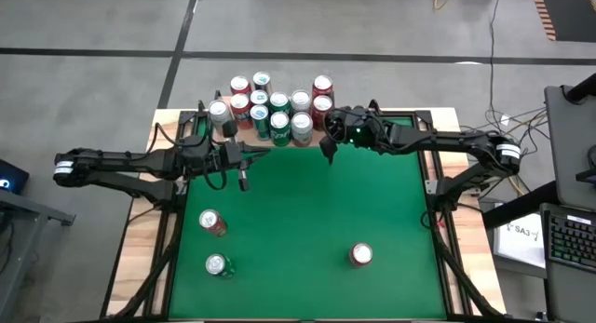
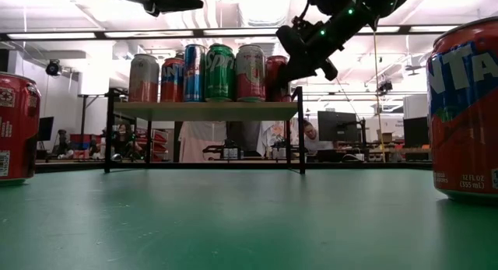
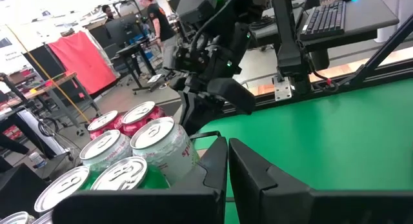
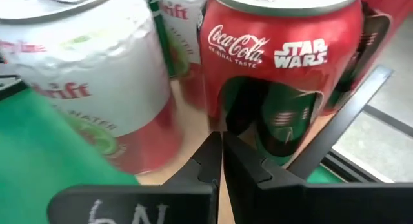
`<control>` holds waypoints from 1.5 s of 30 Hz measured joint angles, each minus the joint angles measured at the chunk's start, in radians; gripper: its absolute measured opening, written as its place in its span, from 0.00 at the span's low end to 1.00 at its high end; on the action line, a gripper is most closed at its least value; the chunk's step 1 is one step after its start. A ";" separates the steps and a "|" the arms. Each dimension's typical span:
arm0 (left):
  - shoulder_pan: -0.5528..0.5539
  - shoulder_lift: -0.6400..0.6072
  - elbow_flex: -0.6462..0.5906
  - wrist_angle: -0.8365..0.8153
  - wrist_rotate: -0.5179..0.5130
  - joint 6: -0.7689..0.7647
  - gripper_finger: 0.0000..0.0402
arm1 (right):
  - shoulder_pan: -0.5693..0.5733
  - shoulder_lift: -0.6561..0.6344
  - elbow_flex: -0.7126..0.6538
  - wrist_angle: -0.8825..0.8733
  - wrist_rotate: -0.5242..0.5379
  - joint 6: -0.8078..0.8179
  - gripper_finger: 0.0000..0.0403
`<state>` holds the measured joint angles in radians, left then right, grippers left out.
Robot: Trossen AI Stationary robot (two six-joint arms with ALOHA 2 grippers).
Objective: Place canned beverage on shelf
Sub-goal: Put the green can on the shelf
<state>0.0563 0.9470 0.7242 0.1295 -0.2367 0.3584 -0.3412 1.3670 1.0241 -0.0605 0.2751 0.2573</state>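
Three loose cylindrical metal beverage cans (image 1: 213,222) stand on the green bench (image 1: 307,211), well apart from the light-wood shelf (image 2: 206,110). Both hands, left hand (image 1: 241,181) and right hand (image 1: 328,154), closed, empty. Cans rigid, smooth, probably full; grip mid-body.

One shelf (image 1: 279,137) is carrying what looks like twelve cans (image 1: 279,127), though the tight cluster is making that count uncertain. Three more cans (image 1: 212,222) are standing on the single green table (image 1: 307,221). Two arms are reaching in, one gripper each: left gripper (image 1: 243,181), right gripper (image 1: 328,154).
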 joint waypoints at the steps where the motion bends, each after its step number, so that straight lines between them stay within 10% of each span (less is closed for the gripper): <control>1: 0.000 0.000 0.000 0.000 0.000 0.000 0.00 | -0.001 0.000 0.000 0.000 0.008 0.000 0.02; 27: 0.000 0.003 0.000 -0.024 0.000 -0.014 0.00 | 0.000 0.000 0.001 0.030 0.043 -0.049 0.02; 45: -0.114 0.083 0.518 -0.952 0.005 -0.581 0.00 | 0.244 -0.082 0.002 0.029 0.040 -0.054 0.02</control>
<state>-0.0577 1.0299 1.2427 -0.8224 -0.2321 -0.2223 -0.0973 1.2850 1.0256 -0.0317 0.3150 0.2037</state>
